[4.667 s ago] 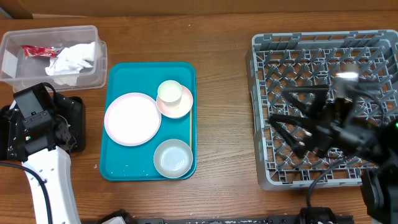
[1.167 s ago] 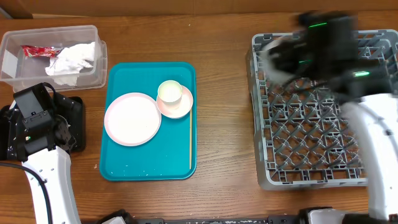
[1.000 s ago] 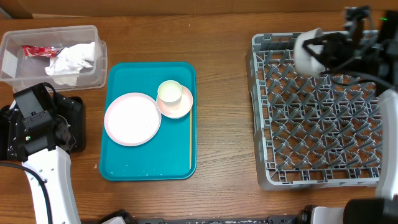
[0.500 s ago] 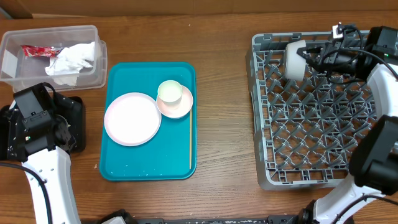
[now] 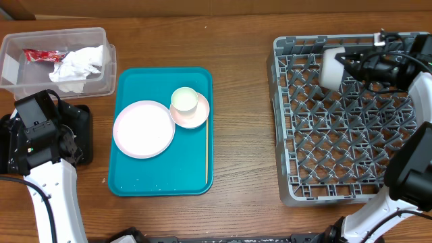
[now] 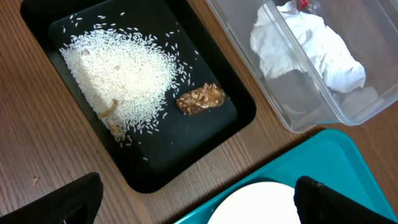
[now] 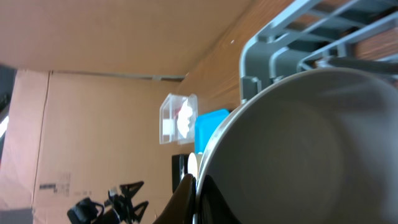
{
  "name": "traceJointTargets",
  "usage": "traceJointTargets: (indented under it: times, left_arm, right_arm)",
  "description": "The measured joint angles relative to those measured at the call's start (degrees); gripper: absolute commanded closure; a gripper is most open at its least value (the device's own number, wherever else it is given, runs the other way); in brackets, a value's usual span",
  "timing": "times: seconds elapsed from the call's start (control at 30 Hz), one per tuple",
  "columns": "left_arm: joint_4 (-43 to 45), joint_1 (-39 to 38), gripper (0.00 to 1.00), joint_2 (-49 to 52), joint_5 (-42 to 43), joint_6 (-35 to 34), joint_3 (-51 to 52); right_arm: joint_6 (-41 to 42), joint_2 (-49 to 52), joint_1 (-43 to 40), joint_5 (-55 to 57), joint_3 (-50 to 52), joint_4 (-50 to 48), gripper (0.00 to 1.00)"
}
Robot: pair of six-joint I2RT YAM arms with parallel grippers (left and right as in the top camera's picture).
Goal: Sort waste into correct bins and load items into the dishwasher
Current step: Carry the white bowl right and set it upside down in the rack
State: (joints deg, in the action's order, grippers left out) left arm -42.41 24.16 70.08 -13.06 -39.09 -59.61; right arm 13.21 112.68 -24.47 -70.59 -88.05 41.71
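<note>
My left claw (image 6: 196, 193) hangs spread wide open and holds nothing. Right under it on the counter is the black tray (image 6: 211, 134), with a heap of white rice (image 6: 118, 74) and a small brown lump (image 6: 200, 99) in it. Just beside that is the teal tray (image 5: 142, 84). It holds the big plate (image 5: 143, 129), and next to the plate is the pink saucer (image 5: 196, 116) with the little cup (image 5: 183, 100) standing on it. Farther back on the left is the clear tub (image 5: 27, 77), with white tissues (image 5: 79, 64) and the red wrapper (image 5: 42, 55) inside. On the right sits the big grey rack (image 5: 337, 135). At its far left part, my right claw (image 5: 347, 63) pinches the rim of the white bowl (image 5: 331, 67), one finger inside and one outside. The bowl is tipped on its side above the pegs. I cannot tell if it touches them.
</note>
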Motion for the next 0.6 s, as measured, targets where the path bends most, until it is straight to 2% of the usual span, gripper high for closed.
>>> traceJointTargets:
  times: [0.07, 0.17, 0.23, 0.3, 0.4, 0.6]
  left_arm:
    - [0.00, 0.00, 0.00, 0.00, 0.00, 0.00, 0.00]
    - [0.00, 0.00, 0.00, 0.00, 0.00, 0.00, 0.00]
    - [0.00, 0.00, 0.00, 0.00, 0.02, 0.00, 0.00]
    - [0.00, 0.00, 0.00, 0.00, 0.02, 0.00, 0.00]
    - [0.02, 0.00, 0.00, 0.00, 0.00, 0.00, 0.00]
    - [0.00, 0.00, 0.00, 0.00, 0.02, 0.00, 0.00]
  right_arm:
    - [0.26, 0.00, -0.90, 0.59, 0.00, 0.90, 0.88]
    - [0.35, 0.00, -1.79, 2.58, -0.02, 3.21, 0.88]
    - [0.28, -0.04, -1.90, 3.87, -0.13, 4.66, 0.89]
    - [0.35, -0.26, -1.77, 4.90, -0.57, 5.90, 0.96]
    - [0.07, -1.09, -1.64, 6.51, -1.11, 6.75, 0.96]
    - [-0.52, -0.76, -1.77, -0.61, -0.87, 4.24, 0.96]
